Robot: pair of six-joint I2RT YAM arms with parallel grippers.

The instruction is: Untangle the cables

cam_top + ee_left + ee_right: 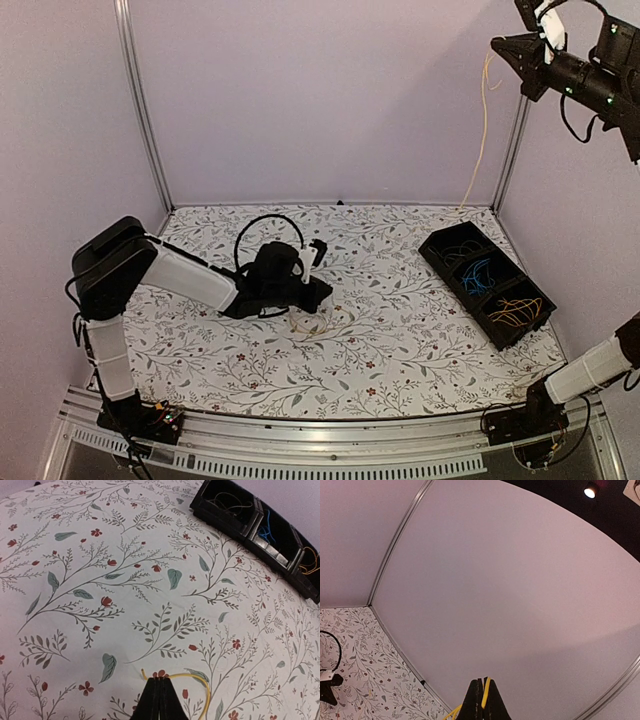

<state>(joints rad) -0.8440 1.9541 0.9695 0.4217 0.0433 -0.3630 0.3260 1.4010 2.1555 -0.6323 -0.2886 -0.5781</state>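
With right tool (481,681) clamped on thin yellow cable (485,690), held high, likely to straighten it. With left tool (159,681) shut and empty just above yellow strand (200,676) on floral-print bench (400,340).

The black-and-white left arm (185,275) reaches toward 3 o'clock, its black two-finger left gripper (320,295) low, jaws shut and empty just above a thin yellow cable (200,677). The matching right arm (590,368) rises toward 12 o'clock; its black right gripper (497,44), pointing to 9 o'clock, clamps a hanging yellow strand (483,130).
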